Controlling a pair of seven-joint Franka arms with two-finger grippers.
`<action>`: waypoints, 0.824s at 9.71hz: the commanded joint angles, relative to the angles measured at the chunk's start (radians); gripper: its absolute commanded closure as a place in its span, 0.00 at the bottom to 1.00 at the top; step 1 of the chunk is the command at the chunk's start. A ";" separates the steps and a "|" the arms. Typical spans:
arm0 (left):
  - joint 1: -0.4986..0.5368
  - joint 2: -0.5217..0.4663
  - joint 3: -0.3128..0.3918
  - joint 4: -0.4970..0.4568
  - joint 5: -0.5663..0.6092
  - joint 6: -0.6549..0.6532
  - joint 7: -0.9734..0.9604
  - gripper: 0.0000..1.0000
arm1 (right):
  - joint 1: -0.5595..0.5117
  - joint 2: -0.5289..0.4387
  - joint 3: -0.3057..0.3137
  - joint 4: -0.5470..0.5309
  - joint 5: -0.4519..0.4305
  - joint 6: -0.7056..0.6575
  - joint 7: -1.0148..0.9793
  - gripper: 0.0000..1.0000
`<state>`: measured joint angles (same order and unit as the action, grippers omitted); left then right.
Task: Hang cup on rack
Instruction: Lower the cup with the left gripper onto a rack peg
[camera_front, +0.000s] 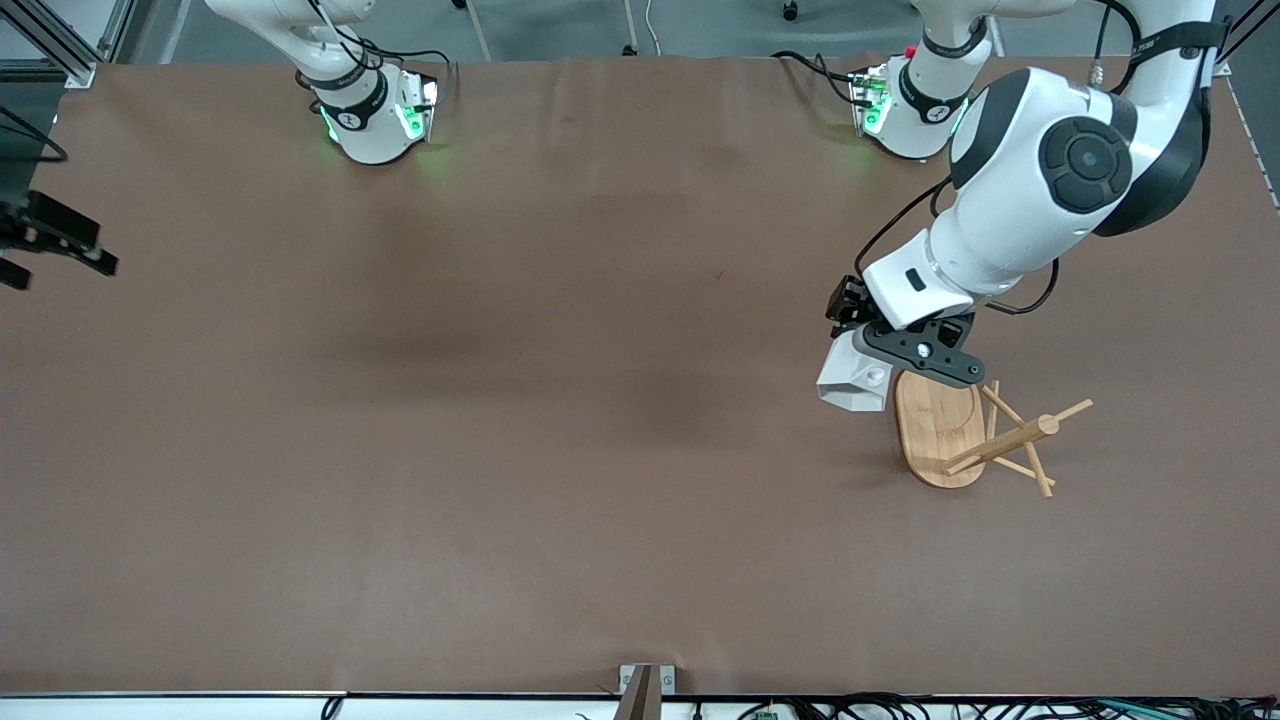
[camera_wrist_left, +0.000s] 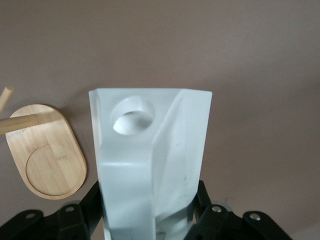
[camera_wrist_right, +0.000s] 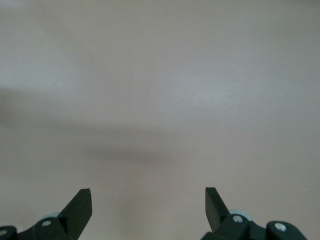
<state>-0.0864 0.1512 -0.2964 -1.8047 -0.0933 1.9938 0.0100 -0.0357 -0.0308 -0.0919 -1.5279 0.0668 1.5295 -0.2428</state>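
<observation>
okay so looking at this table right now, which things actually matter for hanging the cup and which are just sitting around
Part of the job:
- cup, held up in the left hand over the table beside the rack
- rack, standing toward the left arm's end of the table, pegs bare

Not in use:
- right hand, open, moving over bare table
- no other loose items show

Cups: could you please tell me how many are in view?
1. The cup is shut in the left gripper, above the table beside the rack. The right gripper is open and moving.
</observation>
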 joint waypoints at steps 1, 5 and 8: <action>0.054 -0.064 -0.003 -0.178 0.012 0.091 0.098 1.00 | 0.022 -0.005 -0.012 0.105 -0.047 -0.100 0.004 0.00; 0.076 -0.071 0.051 -0.246 0.010 0.143 0.243 1.00 | 0.020 -0.006 -0.002 0.080 -0.092 -0.074 0.058 0.00; 0.082 -0.045 0.074 -0.246 0.010 0.172 0.320 1.00 | 0.019 -0.008 -0.002 0.023 -0.093 -0.025 0.117 0.00</action>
<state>-0.0097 0.0900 -0.2240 -2.0188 -0.0930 2.1309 0.2949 -0.0240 -0.0208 -0.0941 -1.4732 -0.0042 1.4901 -0.1642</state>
